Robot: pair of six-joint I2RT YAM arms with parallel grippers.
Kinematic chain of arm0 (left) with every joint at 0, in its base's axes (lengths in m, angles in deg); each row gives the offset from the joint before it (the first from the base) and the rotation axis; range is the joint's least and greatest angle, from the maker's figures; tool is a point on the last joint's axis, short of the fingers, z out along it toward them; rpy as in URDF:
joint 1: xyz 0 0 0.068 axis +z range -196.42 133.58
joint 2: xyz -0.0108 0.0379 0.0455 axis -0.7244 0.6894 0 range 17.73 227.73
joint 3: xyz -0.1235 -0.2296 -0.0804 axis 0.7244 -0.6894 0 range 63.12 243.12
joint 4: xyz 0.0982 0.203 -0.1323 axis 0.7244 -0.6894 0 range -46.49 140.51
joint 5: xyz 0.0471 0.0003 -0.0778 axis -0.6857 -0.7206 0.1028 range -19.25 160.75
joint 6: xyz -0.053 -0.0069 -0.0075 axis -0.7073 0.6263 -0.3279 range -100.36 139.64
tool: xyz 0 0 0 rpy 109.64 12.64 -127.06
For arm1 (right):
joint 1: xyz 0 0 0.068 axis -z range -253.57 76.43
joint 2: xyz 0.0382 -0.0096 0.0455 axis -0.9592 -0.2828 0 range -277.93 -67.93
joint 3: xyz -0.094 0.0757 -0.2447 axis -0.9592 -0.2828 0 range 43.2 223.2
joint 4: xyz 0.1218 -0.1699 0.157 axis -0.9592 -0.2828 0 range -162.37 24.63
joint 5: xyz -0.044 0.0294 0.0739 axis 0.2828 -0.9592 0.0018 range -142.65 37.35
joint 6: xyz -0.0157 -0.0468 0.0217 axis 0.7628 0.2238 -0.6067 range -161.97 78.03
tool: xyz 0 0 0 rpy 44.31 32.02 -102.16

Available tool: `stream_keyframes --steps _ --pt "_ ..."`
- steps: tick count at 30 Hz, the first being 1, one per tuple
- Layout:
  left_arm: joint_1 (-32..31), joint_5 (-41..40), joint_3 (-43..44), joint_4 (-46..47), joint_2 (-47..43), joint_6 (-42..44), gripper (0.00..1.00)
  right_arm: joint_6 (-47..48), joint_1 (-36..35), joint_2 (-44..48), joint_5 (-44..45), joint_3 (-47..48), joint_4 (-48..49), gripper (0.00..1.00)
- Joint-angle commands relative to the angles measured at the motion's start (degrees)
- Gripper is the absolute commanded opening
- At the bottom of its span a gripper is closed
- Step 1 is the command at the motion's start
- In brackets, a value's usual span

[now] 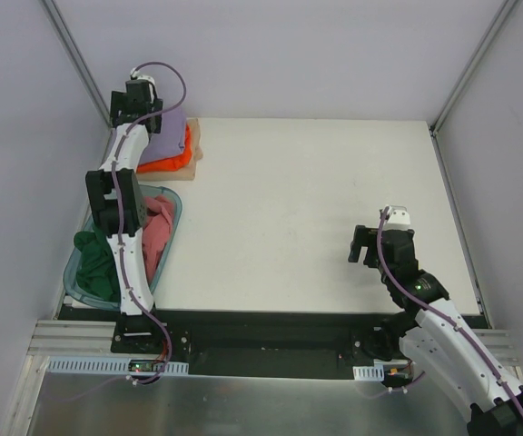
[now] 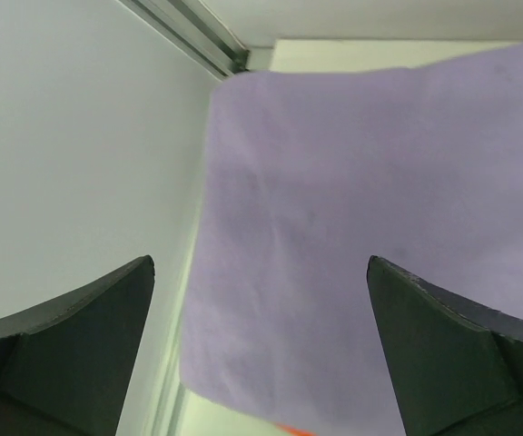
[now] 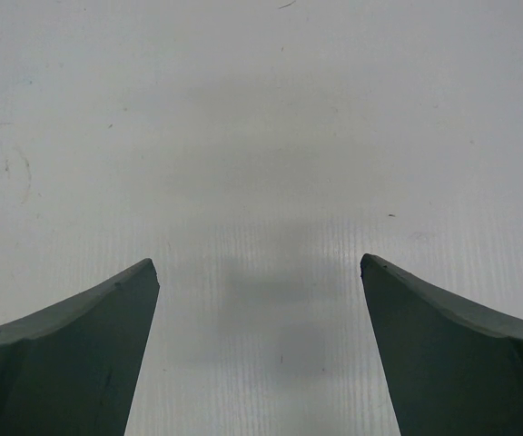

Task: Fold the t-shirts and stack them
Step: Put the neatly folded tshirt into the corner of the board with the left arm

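Top: my left tool (image 1: 139,98) is over the far-left corner, above the lavender t-shirt (image 1: 169,136), which lies on the orange t-shirt (image 1: 178,162). The pink t-shirt (image 1: 160,232) and green t-shirt (image 1: 98,263) are in the tub (image 1: 176,202) at the near-left edge. My right tool (image 1: 363,245) is toward the near-right of the worktop (image 1: 289,200).
Left wrist: jaws wide apart, empty.
Right wrist: jaws wide apart, empty.

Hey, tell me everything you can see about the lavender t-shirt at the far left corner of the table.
The lavender t-shirt is soft, plain, matte cloth, folded into a flat, roughly rectangular pad with only faint creases. No sleeves or collar show. It lies on top of the folded orange t-shirt, whose edge peeks out beneath it, and both rest on the folded tan t-shirt near the left wall. The left arm hides part of it from above. The left gripper hangs open over it, gripping nothing.
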Motion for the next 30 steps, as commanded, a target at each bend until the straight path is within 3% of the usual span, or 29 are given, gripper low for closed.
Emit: stream_keyframes --steps 1,3,7,10,16,24,30 --pt "-1.55 6.86 -4.72 -5.24 -11.05 -6.54 0.99 0.36 0.08 0.73 -0.19 1.94 0.47 0.96" --pt "-1.99 9.66 -8.77 -6.38 -14.21 -10.39 0.99 0.36 0.17 1.08 -0.37 1.68 0.47 0.96" --pt "-1.9 26.68 -15.01 -7.71 -19.67 -18.4 0.99 0.44 0.17 1.52 -0.9 1.58 0.21 0.96" --pt "-1.9 35.68 -14.68 -7.88 -19.07 -22.88 0.99 0.36 0.08 1.7 -1.42 1.59 0.12 0.96" --pt "-1.99 36.04 -13.44 -9.99 -14.59 -27.19 0.99 0.62 0.16 2.93 -0.46 1.06 -0.58 0.96" --pt "-2.08 45.8 -16.34 -10.35 -12.12 -30.88 0.99 0.8 0.08 2.67 -0.02 1.5 -1.29 0.96" --pt "-2.17 43.0 -18.45 -10.08 -9.23 -31.16 0.99 0.8 0.08 3.19 -0.28 1.5 -1.99 0.96"
